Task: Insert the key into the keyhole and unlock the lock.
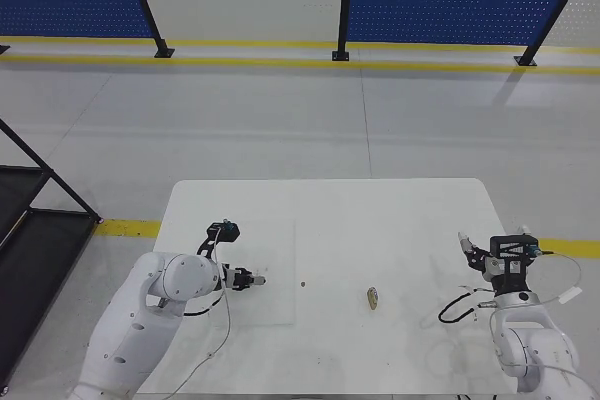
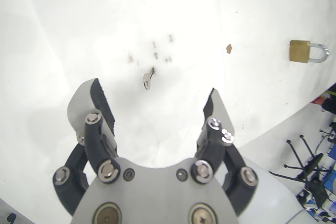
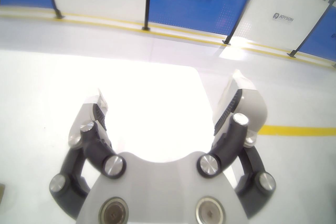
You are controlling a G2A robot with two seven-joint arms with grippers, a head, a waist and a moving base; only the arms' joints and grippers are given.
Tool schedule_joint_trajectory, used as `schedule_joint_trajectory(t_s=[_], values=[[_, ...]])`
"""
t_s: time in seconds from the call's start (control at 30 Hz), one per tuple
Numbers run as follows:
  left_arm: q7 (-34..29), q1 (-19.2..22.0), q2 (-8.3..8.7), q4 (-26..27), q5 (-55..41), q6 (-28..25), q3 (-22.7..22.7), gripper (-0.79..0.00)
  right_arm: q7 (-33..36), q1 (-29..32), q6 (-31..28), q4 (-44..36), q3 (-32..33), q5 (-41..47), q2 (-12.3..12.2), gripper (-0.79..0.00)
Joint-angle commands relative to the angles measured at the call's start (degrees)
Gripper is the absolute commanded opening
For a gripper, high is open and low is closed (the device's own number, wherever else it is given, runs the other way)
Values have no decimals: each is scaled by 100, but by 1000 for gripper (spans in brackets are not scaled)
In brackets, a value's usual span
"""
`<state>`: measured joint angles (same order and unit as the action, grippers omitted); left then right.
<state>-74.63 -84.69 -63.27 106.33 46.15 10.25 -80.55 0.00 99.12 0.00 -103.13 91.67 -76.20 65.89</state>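
On the white surface (image 1: 380, 210), the key (image 2: 147, 82) lies flat before our left gripper (image 2: 154, 87), fingers wide open, empty; we should pinch its head squarely. The right gripper (image 3: 169, 84) likewise gapes empty.

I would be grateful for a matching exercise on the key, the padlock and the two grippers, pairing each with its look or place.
1 key
2 padlock
3 left gripper
4 right gripper

A brass, with a silver shackle
B open, at the table's right edge
C small, silver, flat on the table
D open, just short of the key

Pairs: 1-C, 2-A, 3-D, 4-B.
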Motion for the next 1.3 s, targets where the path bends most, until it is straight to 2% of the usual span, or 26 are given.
schedule_joint_trajectory(t_s=[0.0,0.17,0.3,0.8,1.0,1.13,1.27], values=[[32,-11,7,-28,-10,-12,-6,-446,0,0,0,0,0,0,0,0],[112,-11,23,-95,33,-12,4,-483,0,0,0,0,0,0,0,0],[142,3,32,-141,-5,-66,36,-566,0,0,0,0,0,0,0,0],[230,201,51,-493,-145,-114,186,-650,0,0,0,0,0,0,0,0],[255,251,57,-541,-209,-130,255,-659,0,0,0,0,0,0,0,0],[273,274,63,-547,-247,-124,286,-699,0,0,0,0,0,0,0,0],[285,302,70,-581,-251,-111,321,-785,0,0,0,0,0,0,0,0]])
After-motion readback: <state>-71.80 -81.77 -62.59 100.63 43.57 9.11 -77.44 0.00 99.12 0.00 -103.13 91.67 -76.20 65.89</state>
